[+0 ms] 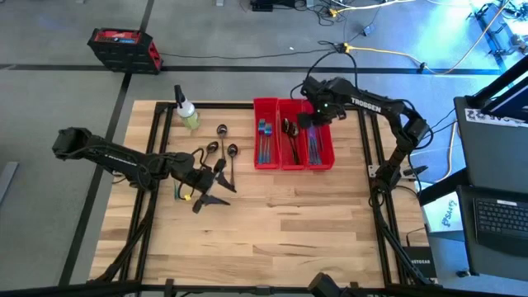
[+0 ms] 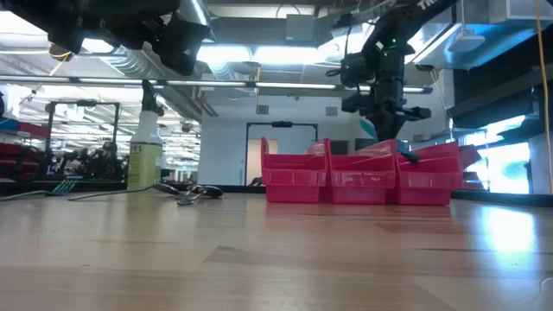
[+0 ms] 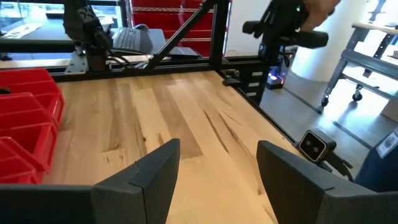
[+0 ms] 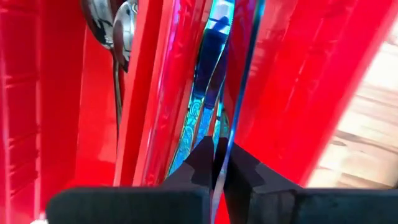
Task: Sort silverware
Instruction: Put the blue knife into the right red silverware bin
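3 red bins (image 1: 293, 161) sit side by side at about 1 o'clock from table centre, w/ iridescent silverware already inside: forks (image 1: 264, 136) in 1 bin, dark spoons (image 1: 290, 132) in the middle, more blue pieces in the 3rd. Step in hand looks like a drop-off: right gripper (image 4: 217, 163) hangs over the 3rd bin, fingers pinched together on a thin blue knife (image 4: 239, 81) standing into the bin. Next move prob. calls for releasing it, then lifting clear. Approx. 3 spoons (image 1: 224, 153) remain loose on the table at 10 o'clock, near a spray bottle (image 1: 186, 111). Left gripper (image 3: 217, 168) hovers just beside them, fingers apart, holding nothing; it needs to drop onto 1 spoon.
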`<state>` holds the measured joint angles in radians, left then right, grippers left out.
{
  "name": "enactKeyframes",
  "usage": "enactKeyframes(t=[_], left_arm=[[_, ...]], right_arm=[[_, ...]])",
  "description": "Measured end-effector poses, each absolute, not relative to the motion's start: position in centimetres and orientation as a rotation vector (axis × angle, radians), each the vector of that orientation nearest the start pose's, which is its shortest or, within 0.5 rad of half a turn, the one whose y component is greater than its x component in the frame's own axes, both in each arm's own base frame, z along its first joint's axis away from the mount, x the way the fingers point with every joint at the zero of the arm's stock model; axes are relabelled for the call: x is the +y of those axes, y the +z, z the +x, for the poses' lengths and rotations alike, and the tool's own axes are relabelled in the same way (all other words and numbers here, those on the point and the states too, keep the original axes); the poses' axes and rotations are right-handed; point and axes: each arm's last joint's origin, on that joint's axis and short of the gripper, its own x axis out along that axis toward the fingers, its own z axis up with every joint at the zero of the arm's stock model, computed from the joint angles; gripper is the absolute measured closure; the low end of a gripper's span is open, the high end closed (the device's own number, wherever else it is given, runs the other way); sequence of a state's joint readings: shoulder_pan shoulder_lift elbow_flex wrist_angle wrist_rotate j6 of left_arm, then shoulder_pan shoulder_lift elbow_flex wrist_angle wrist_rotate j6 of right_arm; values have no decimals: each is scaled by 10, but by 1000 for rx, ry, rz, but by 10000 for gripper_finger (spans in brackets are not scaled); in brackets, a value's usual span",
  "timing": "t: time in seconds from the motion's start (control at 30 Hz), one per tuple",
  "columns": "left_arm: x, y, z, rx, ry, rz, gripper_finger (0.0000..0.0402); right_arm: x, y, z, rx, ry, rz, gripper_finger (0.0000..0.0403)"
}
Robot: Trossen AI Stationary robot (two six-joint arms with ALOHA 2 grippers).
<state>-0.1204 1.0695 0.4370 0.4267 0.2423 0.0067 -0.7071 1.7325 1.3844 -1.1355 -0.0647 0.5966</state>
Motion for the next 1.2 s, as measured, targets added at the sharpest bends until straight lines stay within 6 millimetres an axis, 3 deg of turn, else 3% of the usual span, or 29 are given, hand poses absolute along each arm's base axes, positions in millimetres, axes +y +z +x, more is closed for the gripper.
enactKeyframes(t=[0.5, 1.2], left_arm=[[-36, 216, 217, 241, -361, -21, 200], [-35, 215, 217, 243, -329, -8, 200]], right_arm=[[-197, 203, 244, 1215, -991, 1092, 403], [-197, 198, 247, 1175, -1001, 1090, 403]])
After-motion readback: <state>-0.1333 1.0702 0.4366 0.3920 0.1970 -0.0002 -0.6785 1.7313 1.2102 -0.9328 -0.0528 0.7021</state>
